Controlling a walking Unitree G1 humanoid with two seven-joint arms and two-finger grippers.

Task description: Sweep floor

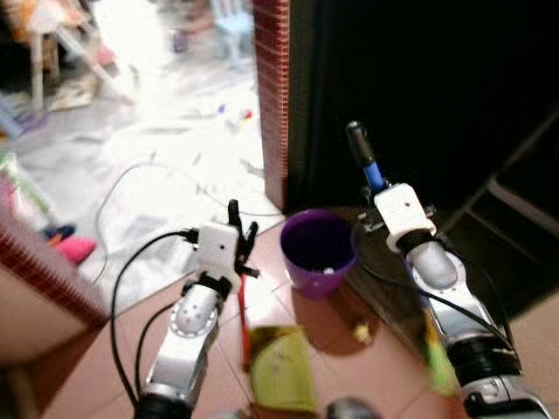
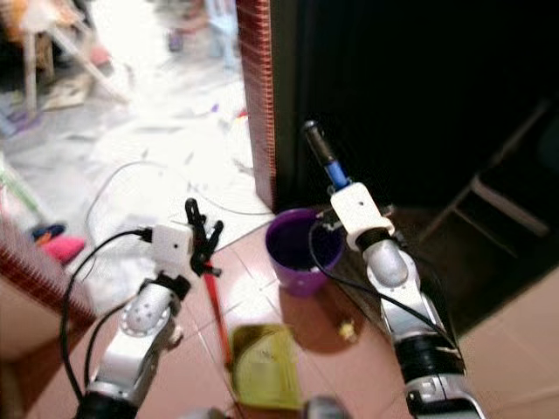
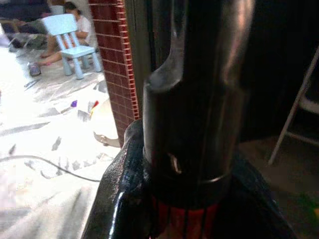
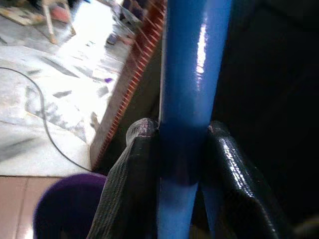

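Observation:
My left gripper [image 1: 240,231] is shut on the black-and-red handle [image 3: 199,99] of a yellow-green dustpan [image 1: 281,367], which rests on the red floor tiles just below it. My right gripper [image 1: 377,190] is shut on the blue broom handle [image 4: 192,74], whose black tip [image 1: 355,137] points up and away. The broom's greenish bristles [image 1: 437,358] show blurred beside my right forearm. A purple bin [image 1: 319,253] stands between the two grippers with a small white scrap inside. One yellowish bit of litter [image 1: 361,332] lies on the tiles near the bin.
A red brick pillar [image 1: 272,96] rises behind the bin, with a dark opening to its right. A thin cable [image 1: 131,175] loops over the pale marble floor beyond. A light blue child's chair [image 3: 70,30] and a seated person [image 3: 75,15] are far back. A folding frame [image 1: 515,201] stands right.

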